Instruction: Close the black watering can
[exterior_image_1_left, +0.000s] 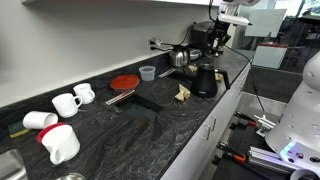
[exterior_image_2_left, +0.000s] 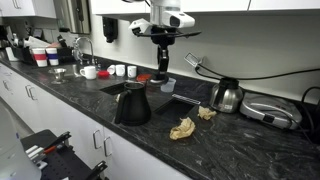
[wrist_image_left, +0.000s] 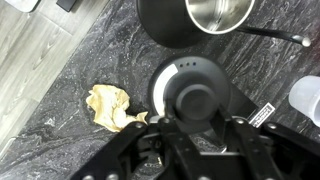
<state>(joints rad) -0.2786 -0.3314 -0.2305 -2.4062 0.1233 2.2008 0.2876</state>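
Observation:
The black watering can (exterior_image_1_left: 204, 81) stands on the dark stone counter near its front edge, also seen in an exterior view (exterior_image_2_left: 133, 104). In the wrist view its open top (wrist_image_left: 218, 12) shows a shiny inside, and its thin spout (wrist_image_left: 272, 35) points right. My gripper (wrist_image_left: 196, 118) is shut on the knob of a round black lid (wrist_image_left: 190, 82). It holds the lid above the counter, beside the can's opening and not over it. The gripper hangs high behind the can in both exterior views (exterior_image_1_left: 220, 40) (exterior_image_2_left: 161, 62).
A crumpled tan rag (wrist_image_left: 112, 107) (exterior_image_2_left: 183, 128) lies beside the can. A shiny silver pot (exterior_image_2_left: 226, 95) stands close by. A red plate (exterior_image_1_left: 123, 82), a small clear plastic cup (exterior_image_1_left: 147, 72) and white mugs (exterior_image_1_left: 70, 100) sit further along the counter.

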